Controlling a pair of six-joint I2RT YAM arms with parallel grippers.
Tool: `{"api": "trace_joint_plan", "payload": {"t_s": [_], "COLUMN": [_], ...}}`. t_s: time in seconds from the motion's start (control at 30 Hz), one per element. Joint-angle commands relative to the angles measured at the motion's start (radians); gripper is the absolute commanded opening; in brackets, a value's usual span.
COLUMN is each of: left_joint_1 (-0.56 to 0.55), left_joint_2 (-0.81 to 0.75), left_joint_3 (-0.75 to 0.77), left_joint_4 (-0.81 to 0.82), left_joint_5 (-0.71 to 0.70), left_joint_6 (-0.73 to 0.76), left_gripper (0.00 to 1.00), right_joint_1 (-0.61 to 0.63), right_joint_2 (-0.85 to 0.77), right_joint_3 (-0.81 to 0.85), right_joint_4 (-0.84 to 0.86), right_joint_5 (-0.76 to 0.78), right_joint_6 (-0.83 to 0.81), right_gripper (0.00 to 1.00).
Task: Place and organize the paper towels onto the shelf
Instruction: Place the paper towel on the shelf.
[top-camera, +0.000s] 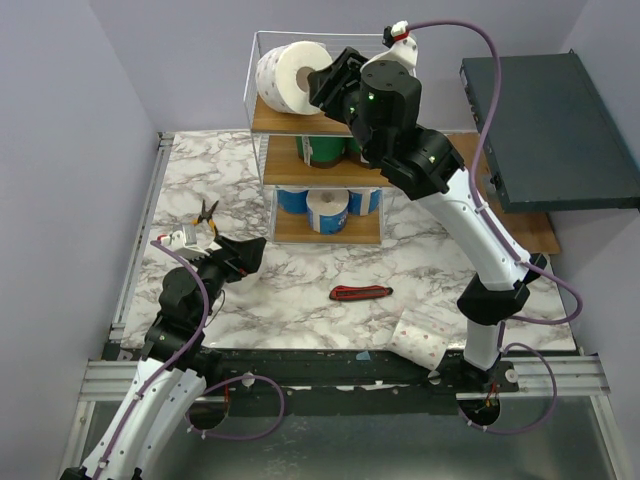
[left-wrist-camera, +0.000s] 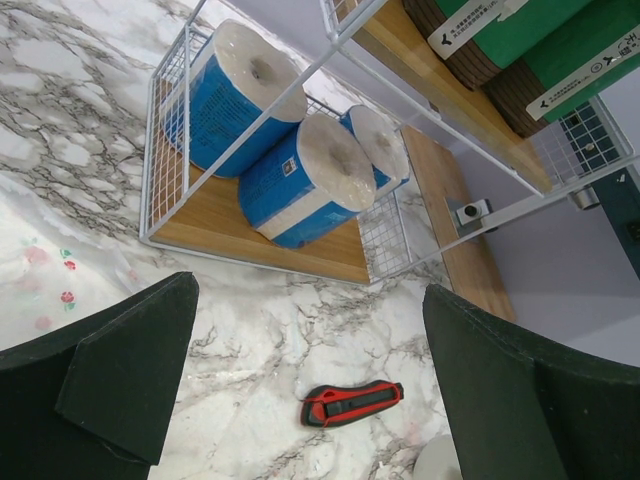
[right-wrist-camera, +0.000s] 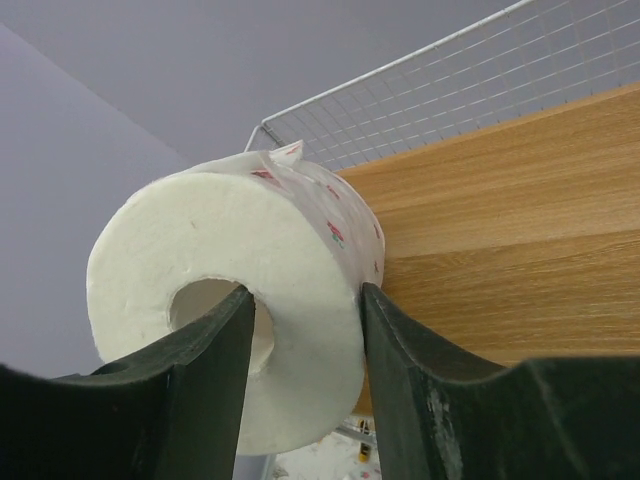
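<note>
Overhead view, two wrist close-ups, shared shelf (top-camera: 300, 233)

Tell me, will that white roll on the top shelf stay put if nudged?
Probably not: the white roll lies on its curved side on the top tier, so it may roll, though the wire rail should catch it. It looks soft and light: fluffy paper, hollow middle.

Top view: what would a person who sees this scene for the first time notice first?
The right gripper is up at the shelf's top tier, one finger at the core of a white roll, the other outside it. Below, green rolls sit on the middle tier and blue rolls on the bottom one. One more roll lies on the table near its front edge, a red knife close by.
</note>
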Motion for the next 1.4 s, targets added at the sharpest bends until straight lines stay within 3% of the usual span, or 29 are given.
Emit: {"api": "trace_joint_plan", "payload": {"t_s": [0.0, 0.17, 0.43, 0.63, 1.37], "left_joint_1": [-0.002, -0.002, -0.002, -0.002, -0.004], "left_joint_2": [0.003, 0.002, 0.016, 0.070, 0.276], "left_joint_3": [0.012, 0.015, 0.079, 0.177, 0.423], "left_joint_4": [0.024, 0.028, 0.077, 0.187, 0.373], "left_joint_5": [0.027, 0.025, 0.006, 0.007, 0.090], "left_joint_6": [0.005, 0.005, 0.017, 0.053, 0.116], "left_gripper": [0.98, 0.98, 0.99, 0.99, 0.99], "right_joint_1": [-0.006, -0.007, -0.006, -0.006, -0.007], "right_joint_2": [0.013, 0.006, -0.001, -0.007, 0.000], "right_joint_3": [0.006, 0.007, 0.007, 0.013, 0.034], "right_joint_4": [0.018, 0.033, 0.035, 0.035, 0.068], "right_joint_5": [-0.022, -0.033, -0.053, -0.037, -0.051], "right_joint_6": [0.005, -0.002, 0.003, 0.023, 0.036], "right_gripper": [0.52, 0.53, 0.39, 0.35, 0.49]}}
